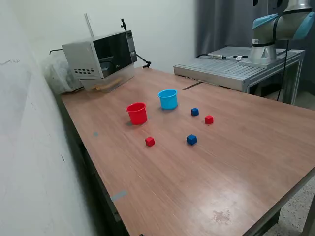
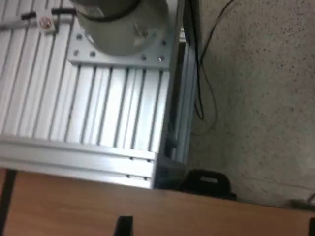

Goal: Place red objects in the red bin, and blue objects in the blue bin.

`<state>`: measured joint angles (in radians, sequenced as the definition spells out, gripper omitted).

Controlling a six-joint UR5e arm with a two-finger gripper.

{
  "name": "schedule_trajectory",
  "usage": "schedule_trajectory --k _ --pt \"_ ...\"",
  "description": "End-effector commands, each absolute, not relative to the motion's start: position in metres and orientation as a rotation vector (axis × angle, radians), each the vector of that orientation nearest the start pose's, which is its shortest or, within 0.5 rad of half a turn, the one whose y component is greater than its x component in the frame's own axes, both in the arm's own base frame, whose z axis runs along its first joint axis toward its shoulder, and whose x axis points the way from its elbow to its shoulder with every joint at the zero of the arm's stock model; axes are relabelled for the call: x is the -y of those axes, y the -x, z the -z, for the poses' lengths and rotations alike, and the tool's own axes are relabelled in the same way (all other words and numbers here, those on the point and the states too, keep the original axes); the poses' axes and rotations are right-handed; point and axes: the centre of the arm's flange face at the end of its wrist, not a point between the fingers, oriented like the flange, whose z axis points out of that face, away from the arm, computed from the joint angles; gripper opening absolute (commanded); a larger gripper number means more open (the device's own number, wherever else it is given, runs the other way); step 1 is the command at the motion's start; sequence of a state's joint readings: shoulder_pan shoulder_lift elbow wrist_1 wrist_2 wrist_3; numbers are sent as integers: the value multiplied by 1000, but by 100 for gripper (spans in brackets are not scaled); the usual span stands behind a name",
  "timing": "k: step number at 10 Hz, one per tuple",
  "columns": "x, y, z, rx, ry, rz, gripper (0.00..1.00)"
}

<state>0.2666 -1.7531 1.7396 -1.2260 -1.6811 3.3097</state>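
Wooden desk [image 1: 236, 162] carried the red cup [image 1: 137, 113] beside the cyan cup [image 1: 168, 99], with two red cubes [image 1: 149, 141] [image 1: 208, 119] and two dark blue cubes [image 1: 191, 139] [image 1: 195, 112] loose nearby. Only dark pincer tips [image 2: 124, 225] showed in the wrist view; their spread could not be told.
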Motion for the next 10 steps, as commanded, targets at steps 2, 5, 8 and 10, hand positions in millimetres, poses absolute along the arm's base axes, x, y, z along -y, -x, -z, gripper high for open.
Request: schedule_trajectory --k 2,5,8,10 --pt "233 341 -474 -1840 2268 113 100" --pt "225 363 -484 -1933 2311 -57 100" --pt "215 370 -485 -1972 2273 -165 100" --pt "214 369 -486 -1974 2275 -171 100"
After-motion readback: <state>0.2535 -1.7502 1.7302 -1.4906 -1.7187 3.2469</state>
